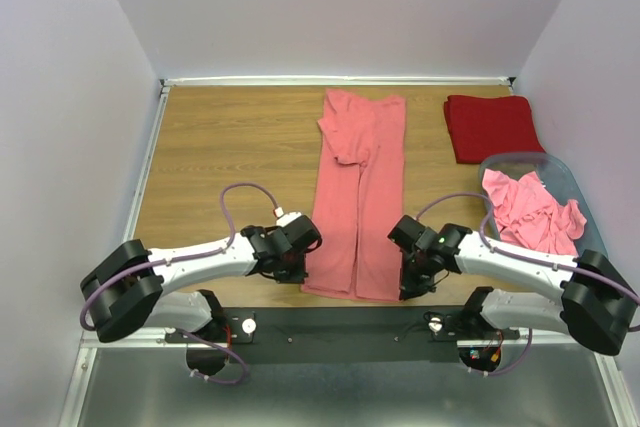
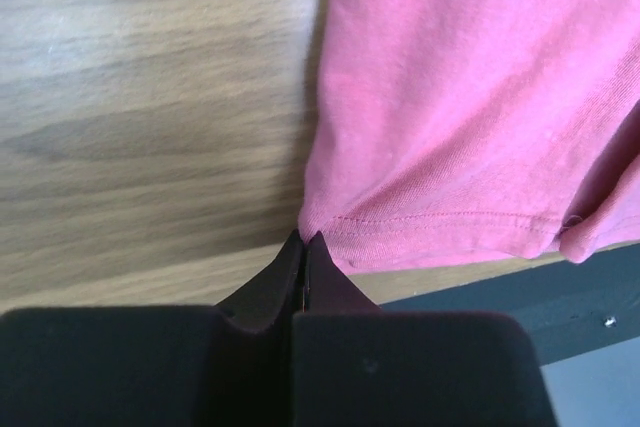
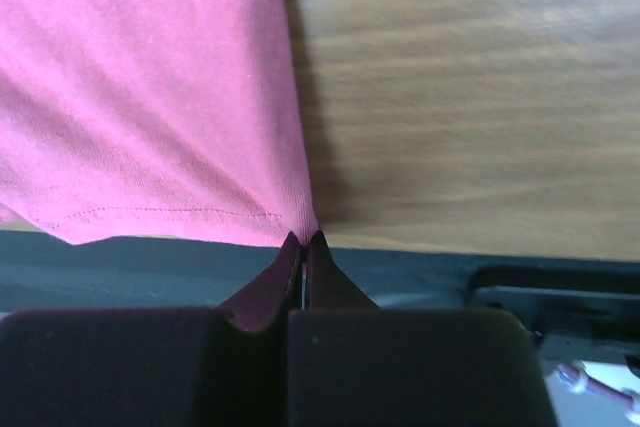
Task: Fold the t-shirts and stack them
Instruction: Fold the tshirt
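A salmon-pink t-shirt lies in a long, narrow strip down the middle of the wooden table, its hem at the near edge. My left gripper is shut on the hem's left corner; in the left wrist view the tips pinch the cloth at the stitched hem. On the hem's right corner my right gripper is also shut, its tips biting the pink fabric. A deep red t-shirt sits folded at the back right.
An oval grey-blue basket at the right holds crumpled pink t-shirts. A dark rail runs along the table's near edge, just beneath the hem. White walls close in the table at the back and on both sides.
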Tool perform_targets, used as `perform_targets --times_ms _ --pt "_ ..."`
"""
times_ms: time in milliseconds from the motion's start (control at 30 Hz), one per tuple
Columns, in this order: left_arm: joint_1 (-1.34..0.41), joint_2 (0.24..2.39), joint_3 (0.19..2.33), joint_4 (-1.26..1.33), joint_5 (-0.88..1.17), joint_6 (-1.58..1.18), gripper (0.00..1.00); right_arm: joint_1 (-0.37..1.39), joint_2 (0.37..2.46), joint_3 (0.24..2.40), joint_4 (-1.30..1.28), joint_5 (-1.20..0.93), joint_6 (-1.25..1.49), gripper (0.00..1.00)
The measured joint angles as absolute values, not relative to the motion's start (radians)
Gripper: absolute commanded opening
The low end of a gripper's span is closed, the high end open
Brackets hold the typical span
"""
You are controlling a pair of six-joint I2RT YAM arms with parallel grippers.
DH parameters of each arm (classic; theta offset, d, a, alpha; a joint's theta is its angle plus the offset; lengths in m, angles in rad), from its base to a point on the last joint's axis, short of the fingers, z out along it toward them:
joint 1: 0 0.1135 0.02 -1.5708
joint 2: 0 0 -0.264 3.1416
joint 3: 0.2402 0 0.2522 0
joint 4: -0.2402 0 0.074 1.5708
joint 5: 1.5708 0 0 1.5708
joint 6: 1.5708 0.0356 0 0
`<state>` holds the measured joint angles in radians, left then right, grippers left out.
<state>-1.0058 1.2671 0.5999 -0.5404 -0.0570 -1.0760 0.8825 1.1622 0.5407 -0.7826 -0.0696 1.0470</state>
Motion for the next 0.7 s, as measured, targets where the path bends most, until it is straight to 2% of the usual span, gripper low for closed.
perform_targets --times_ms 133,233,367,400,500,533,700 --pt "-1.008 1.246 0.598 -0.557 -0.048 -1.082 0.01 0.883 1.146 0.537 -0.817 -0.070 1.047 0.01" --pt "-1.012 1.242 0.593 -0.555 -0.035 -1.087 0.12 0.883 1.145 0.534 -0.829 -0.070 1.045 0.08" --pt "-1.031 1.242 0.592 -0.552 -0.018 -1.091 0.13 0.883 1.145 0.538 -0.837 -0.072 1.034 0.12" --pt "-1.044 1.242 0.593 -0.549 -0.006 -1.093 0.15 0.883 1.145 0.543 -0.841 -0.072 1.031 0.19" --pt "-1.082 1.245 0.593 -0.537 0.028 -1.093 0.28 0.883 1.145 0.568 -0.855 -0.076 1.019 0.29" --pt "-1.089 1.245 0.593 -0.537 0.036 -1.096 0.41 0.883 1.144 0.579 -0.860 -0.077 1.017 0.30" --pt "-1.100 1.193 0.601 -0.576 0.047 -1.131 0.61 0.878 1.110 0.672 -0.885 -0.060 1.008 0.35"
